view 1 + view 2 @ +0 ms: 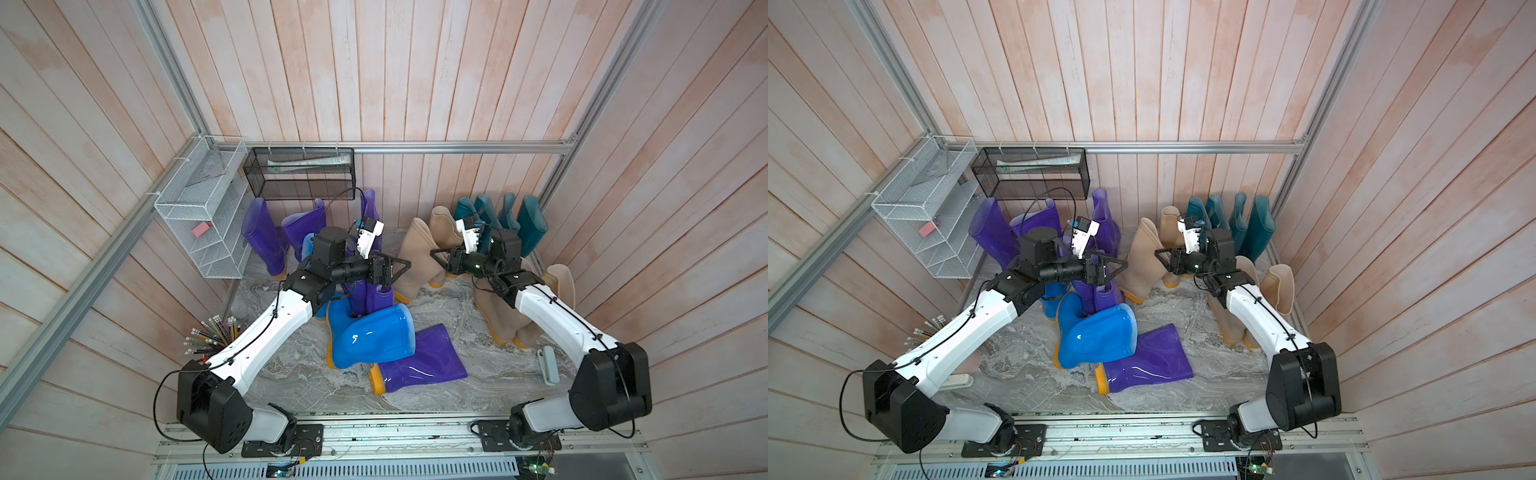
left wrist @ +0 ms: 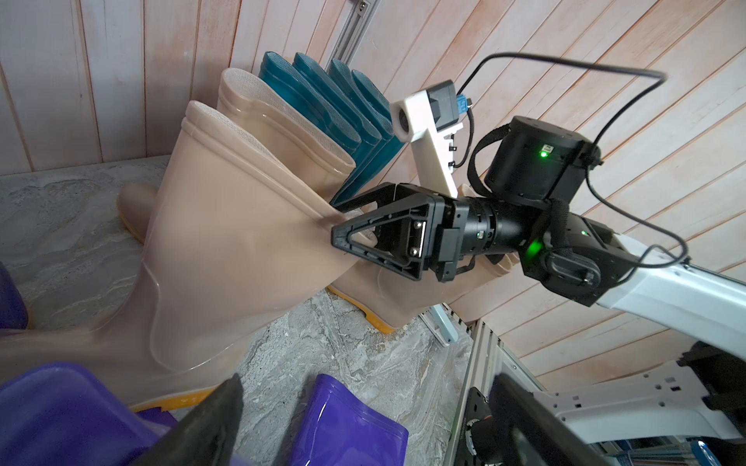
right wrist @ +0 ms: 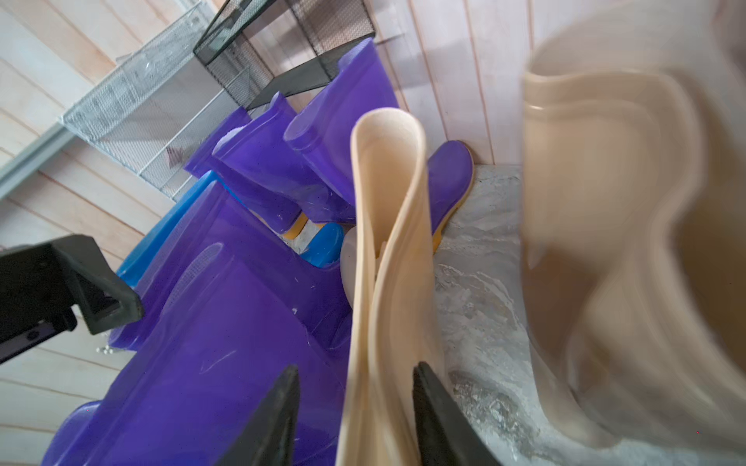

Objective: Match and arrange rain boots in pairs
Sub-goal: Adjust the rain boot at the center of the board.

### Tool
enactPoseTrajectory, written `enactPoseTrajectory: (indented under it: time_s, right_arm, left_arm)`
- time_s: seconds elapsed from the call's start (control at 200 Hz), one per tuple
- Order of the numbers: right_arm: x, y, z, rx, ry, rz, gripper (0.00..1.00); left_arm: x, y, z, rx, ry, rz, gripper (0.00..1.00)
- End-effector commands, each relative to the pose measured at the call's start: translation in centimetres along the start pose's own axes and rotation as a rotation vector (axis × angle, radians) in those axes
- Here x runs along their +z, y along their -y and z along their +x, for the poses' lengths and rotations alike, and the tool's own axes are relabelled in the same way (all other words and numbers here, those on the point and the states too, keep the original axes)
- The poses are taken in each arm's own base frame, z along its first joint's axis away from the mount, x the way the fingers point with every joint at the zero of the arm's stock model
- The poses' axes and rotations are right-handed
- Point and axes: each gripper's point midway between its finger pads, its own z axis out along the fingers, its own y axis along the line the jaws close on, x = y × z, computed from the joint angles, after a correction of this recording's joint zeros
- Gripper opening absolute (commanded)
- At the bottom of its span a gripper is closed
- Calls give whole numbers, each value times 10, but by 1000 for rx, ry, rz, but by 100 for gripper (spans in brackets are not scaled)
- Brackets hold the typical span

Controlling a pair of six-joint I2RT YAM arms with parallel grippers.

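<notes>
**Reference landmark:** the black mesh basket (image 1: 299, 172) on the back wall.

**Hand state.** The right hand (image 2: 337, 222) is pinching the upper shaft of a beige boot (image 2: 226, 242). The shaft wall is drawn in and folded flat between the jaws. The left hand (image 1: 401, 267) is spread wide and holds nothing. It hangs in front of the basket, above the purple boots (image 1: 266, 237).

**Location.** The held beige boot rests sole-down on the desk (image 1: 498, 374), leaning, just past the end of the basket on the right arm's side. Four dark teal boots (image 1: 498, 216) stand in a row farther from the basket along the same wall. The purple boots stand below the basket. A bright blue boot (image 1: 374, 336) and a fallen purple boot (image 1: 424, 365) lie on their sides well in front of it, touching.

**Handling (judgement).**
- The shaft is soft and thin-walled, and it collapses under a pinch.
- The glossy rubber is likely slippery.
- The foot and sole look stiffer and heavier, so a lifted boot will probably hang and swing.
- The best hold is at the banded rim, clamping one wall.

**Appearance.** The boot is tall, smooth and glossy beige, with a raised band at the rim, a woven lining and an orange-yellow sole.
</notes>
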Motion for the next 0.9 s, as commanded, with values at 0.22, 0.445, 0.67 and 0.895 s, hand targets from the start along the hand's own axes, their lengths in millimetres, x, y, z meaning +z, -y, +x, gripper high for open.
enactPoseTrajectory:
  time_s: [0.22, 0.445, 0.67, 0.895]
  right_arm:
    - [24, -27, -27, -49, 57, 42, 0]
    - [-8, -51, -114, -66, 268, 120, 0]
    - [2, -52, -145, -64, 299, 132, 0]
    - [24, -9, -154, -6, 287, 201, 0]
  left_arm:
    - [-15, 13, -16, 60, 43, -7, 97]
    - [-26, 10, -26, 74, 88, -49, 98]
    - [-32, 4, -31, 63, 117, -65, 98]
    - [-33, -3, -33, 44, 119, -62, 98]
